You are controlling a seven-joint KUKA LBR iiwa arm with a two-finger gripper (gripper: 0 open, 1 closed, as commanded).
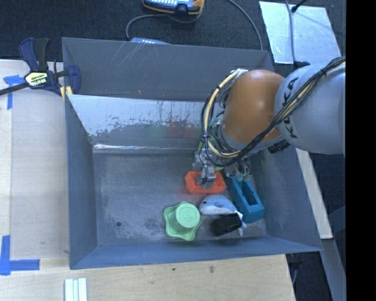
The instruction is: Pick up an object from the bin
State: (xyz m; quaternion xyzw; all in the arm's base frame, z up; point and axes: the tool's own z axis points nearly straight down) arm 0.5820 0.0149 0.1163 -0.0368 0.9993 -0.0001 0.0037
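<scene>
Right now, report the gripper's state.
Gripper: low over the orange block right of the bin's middle; open or closed cannot be told.

Toward the near wall of the bin [79, 176] lies a small cluster. A light green round cap [183, 221] with a scalloped edge sits furthest left. Just to its right is a white and grey rounded thing [216, 206], and a black chunk [226, 224] lies just in front of that. A blue rectangular block [248, 201] lies tilted beside them, near the right wall. Beyond the far rim, a yellow and black device [174, 4] rests on a dark surface.
</scene>
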